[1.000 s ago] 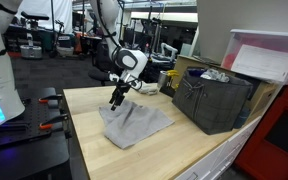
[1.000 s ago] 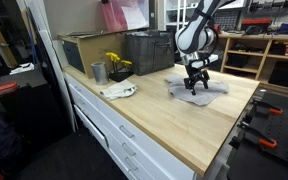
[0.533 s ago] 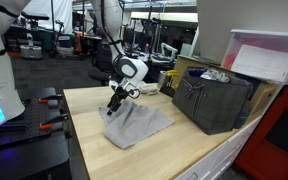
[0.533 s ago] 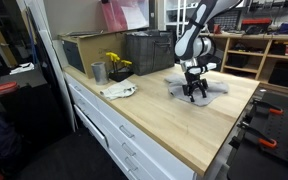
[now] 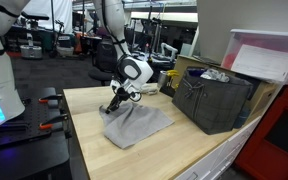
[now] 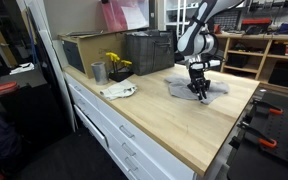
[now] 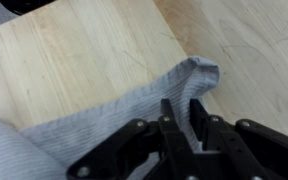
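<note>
Grey cloth, centre frame: gripper, fingers wide a second ago, now closing on its raised fold; grip not set yet.

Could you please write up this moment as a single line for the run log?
gripper: at corner of grey cloth, jaws close together, grip unconfirmed | cloth: lying rumpled on wooden table | nearby: dark bag

Claw on grey cloth edge, wood tbl.
</note>
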`<action>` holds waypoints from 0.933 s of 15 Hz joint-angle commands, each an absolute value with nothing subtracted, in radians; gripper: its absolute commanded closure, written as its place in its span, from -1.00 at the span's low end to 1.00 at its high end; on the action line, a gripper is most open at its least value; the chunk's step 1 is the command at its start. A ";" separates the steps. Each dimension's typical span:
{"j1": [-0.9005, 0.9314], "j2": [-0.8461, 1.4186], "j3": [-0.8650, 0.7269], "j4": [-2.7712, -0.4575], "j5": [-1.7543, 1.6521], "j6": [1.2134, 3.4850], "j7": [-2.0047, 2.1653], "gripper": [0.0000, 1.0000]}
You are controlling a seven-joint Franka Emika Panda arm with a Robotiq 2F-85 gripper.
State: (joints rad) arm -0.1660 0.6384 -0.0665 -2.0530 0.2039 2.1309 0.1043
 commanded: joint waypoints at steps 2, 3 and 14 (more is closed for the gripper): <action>-0.163 0.567 -0.065 -2.114 0.200 2.031 0.060 1.00; -0.158 0.550 -0.056 -2.128 0.199 2.013 0.038 1.00; -0.060 0.365 -0.009 -2.182 0.095 1.842 -0.089 -0.02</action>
